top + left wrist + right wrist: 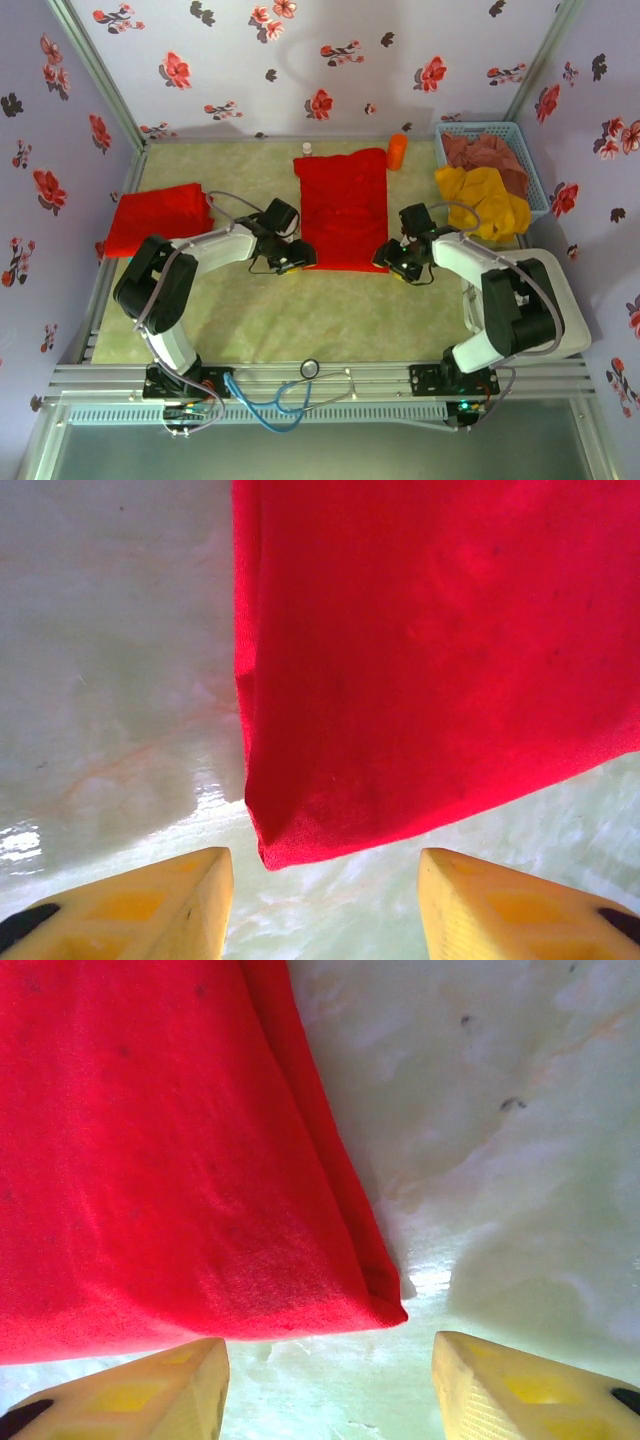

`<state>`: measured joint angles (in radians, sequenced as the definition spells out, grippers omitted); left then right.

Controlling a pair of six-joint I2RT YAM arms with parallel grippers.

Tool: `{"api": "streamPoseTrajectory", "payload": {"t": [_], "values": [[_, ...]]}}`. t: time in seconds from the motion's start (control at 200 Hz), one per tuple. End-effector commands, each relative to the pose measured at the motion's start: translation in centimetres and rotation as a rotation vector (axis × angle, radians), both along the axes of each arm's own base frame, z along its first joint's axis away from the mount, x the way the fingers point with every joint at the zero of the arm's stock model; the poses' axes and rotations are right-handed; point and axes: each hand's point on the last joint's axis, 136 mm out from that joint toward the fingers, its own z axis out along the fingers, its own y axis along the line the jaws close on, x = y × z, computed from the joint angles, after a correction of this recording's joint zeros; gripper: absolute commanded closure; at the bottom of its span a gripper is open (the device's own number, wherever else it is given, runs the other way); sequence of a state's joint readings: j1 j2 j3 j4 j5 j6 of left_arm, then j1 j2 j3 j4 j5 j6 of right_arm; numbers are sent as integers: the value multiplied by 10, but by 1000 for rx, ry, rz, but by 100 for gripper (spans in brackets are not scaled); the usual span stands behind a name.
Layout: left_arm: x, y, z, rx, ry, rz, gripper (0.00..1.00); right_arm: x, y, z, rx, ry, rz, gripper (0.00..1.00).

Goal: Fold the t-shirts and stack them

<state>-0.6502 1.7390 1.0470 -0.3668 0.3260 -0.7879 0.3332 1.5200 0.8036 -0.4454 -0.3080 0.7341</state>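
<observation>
Counting two red t-shirts on the table (300, 330), both showing plain red faces.

First t-shirt (160, 218): folded, lying against the left edge, about halfway along it.

Second t-shirt (343, 208): folded into a long strip at the table's centre. It runs from close to the far edge down to mid-table.

Two grippers, one at each near corner of the second t-shirt.
- Left gripper (325, 865): at the near-left corner, yellow fingers (150, 905) about half open and gripping nothing. The corner tip reaches just to the gap and is clear of both fingers.
- Right gripper (330, 1345): at the near-right corner, also about half open and gripping nothing. The corner lies just ahead of the fingertips.

Other items, one of each:
- Blue basket (478, 127) in the far-right corner, holding a brownish cloth (485, 152).
- Yellow cloth (485, 200) spilling over the basket's near rim onto the table.
- Orange cylinder (397, 151) just beside the second t-shirt's far-right corner.
- Small white object (307, 149) at its far-left corner, too small to identify.
- Blue stethoscope lying on the near rail.

Open room: the near half of the table is bare except for a white bin at its right edge, and a bare lane lies between the two t-shirts. The right edge is crowded by the basket and the yellow cloth.

Hard to make out:
- In the top view both wrists cover the strip's near corners.
- Both wrist views cut the cloth off at the frame edge.
- The number of layers in either fold cannot be told.
</observation>
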Motion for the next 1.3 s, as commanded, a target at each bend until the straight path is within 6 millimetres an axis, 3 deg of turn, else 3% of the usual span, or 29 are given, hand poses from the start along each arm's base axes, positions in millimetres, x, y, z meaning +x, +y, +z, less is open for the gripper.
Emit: {"api": "streamPoseTrajectory", "payload": {"t": [0.0, 0.245, 0.645, 0.975, 1.165, 1.295], "values": [[-2, 0, 10, -11, -10, 11, 49, 1, 0, -10, -29, 25, -30, 46], [-5, 7, 14, 10, -19, 13, 49, 7, 2, -17, -43, 20, -49, 52], [-5, 8, 17, 9, -27, 9, 49, 34, 7, -3, -63, -42, -42, 57], [-5, 8, 16, 17, -22, -1, 50, 29, 6, -12, -83, -21, -22, 61], [-9, 10, 12, 19, -8, 14, 51, 20, 6, -17, -81, -5, -16, 73], [-10, 9, 7, 7, -3, 35, 48, 17, 8, -21, -65, 3, -16, 92]]}}
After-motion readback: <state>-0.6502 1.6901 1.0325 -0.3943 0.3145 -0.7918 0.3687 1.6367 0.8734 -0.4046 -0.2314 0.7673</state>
